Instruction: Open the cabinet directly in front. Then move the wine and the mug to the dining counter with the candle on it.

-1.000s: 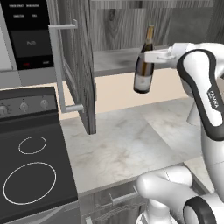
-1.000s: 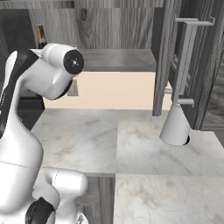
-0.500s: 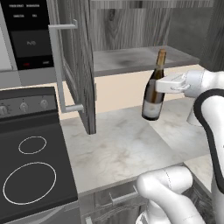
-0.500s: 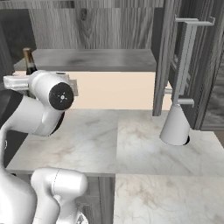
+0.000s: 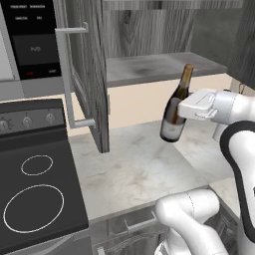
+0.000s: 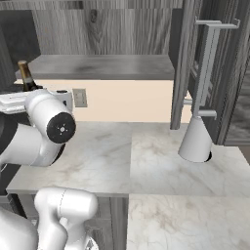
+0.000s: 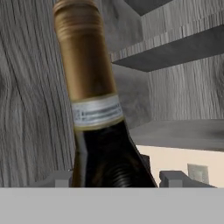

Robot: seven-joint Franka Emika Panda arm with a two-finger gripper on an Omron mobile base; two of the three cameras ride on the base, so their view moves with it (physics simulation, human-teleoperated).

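Just outside the open cabinet [image 5: 89, 84], the gripper [image 5: 191, 107] pinches the wine [image 5: 175, 112] tilted above the worktop [image 5: 134, 164]; carrying it steadier and more upright looks wisest.

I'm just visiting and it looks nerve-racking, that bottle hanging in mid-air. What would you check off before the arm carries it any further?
1. Fingers closed on the wine: ok, they sit on either side of the bottle's body.
2. Bottle upright: not ok, it leans, neck tipped to one side.
3. Bottle out of the cabinet: ok, it hangs in front of the shelf, above the marble worktop.
4. Cabinet doors out of the way: ok, the left door stands swung open.
5. Mug's whereabouts: cannot tell.
6. Dining counter with the candle in reach: cannot tell.
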